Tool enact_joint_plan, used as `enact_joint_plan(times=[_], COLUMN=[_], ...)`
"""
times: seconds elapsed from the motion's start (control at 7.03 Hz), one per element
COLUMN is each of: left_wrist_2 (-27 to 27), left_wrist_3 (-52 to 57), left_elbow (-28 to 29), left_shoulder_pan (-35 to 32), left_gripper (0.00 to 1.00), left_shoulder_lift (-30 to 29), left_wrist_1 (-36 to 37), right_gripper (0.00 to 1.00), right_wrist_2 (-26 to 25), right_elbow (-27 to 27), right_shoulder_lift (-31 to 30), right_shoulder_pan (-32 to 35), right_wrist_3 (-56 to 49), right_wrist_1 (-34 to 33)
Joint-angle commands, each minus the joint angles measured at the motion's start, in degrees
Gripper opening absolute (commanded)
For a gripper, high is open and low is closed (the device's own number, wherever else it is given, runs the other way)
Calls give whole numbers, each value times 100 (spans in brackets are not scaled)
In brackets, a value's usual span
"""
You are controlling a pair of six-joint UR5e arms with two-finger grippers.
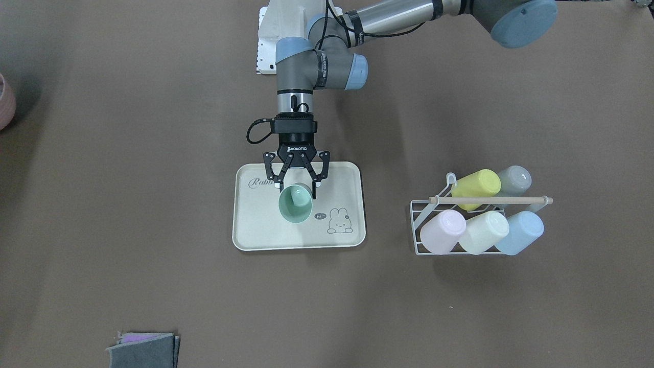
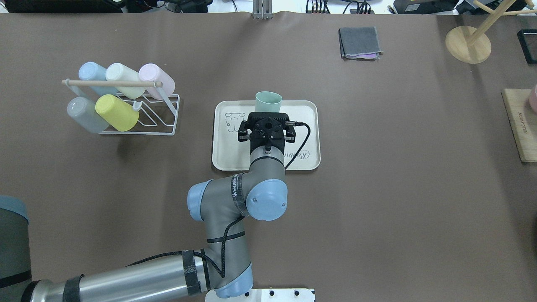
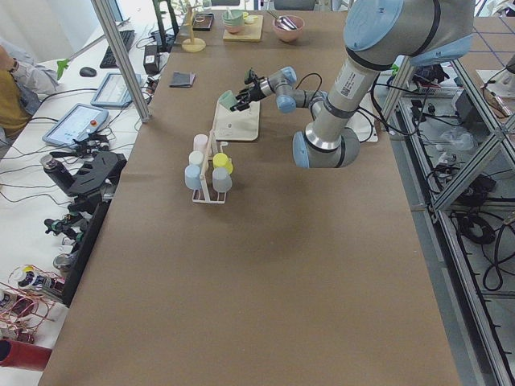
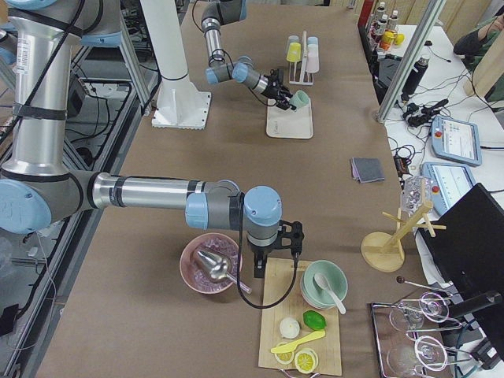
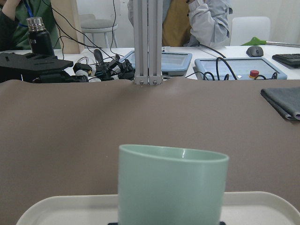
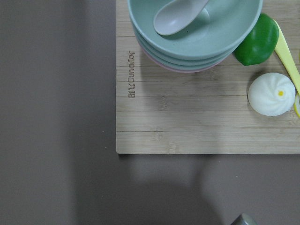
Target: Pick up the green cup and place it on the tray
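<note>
The green cup (image 1: 295,204) is tilted over the middle of the cream tray (image 1: 255,236), between the "Rabbit" script and the bunny drawing. My left gripper (image 1: 298,188) is shut on the cup's lower part, one finger on each side. In the left wrist view the cup (image 5: 171,187) fills the centre, with the tray rim (image 5: 42,206) just below it. From overhead the cup (image 2: 268,100) shows beyond the wrist, over the tray (image 2: 226,159). My right gripper (image 4: 266,272) hangs over a wooden board far off to the side; it is open.
A white wire rack (image 1: 423,210) holding yellow, grey, pink, cream and blue cups stands beside the tray. A folded grey cloth (image 1: 143,350) lies near the front edge. The wooden board (image 6: 187,122) carries stacked bowls (image 6: 194,35), a lime and a bun.
</note>
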Motion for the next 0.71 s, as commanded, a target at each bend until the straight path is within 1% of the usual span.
enact_joint_plan(times=[0.0, 0.14, 0.57], left_wrist_2=[283, 283, 283], left_wrist_3=[29, 29, 12], left_elbow=[437, 578, 667], left_shoulder_pan=[3, 3, 99], left_gripper=[23, 23, 23], left_shoulder_lift=[-12, -12, -109], left_wrist_1=[-591, -935, -956], right_gripper=[100, 100, 100], right_wrist_2=[11, 11, -7], right_elbow=[28, 11, -16], right_shoulder_lift=[-103, -86, -51], right_shoulder_pan=[-3, -3, -3], right_wrist_3=[-20, -20, 33], right_wrist_1=[6, 6, 6])
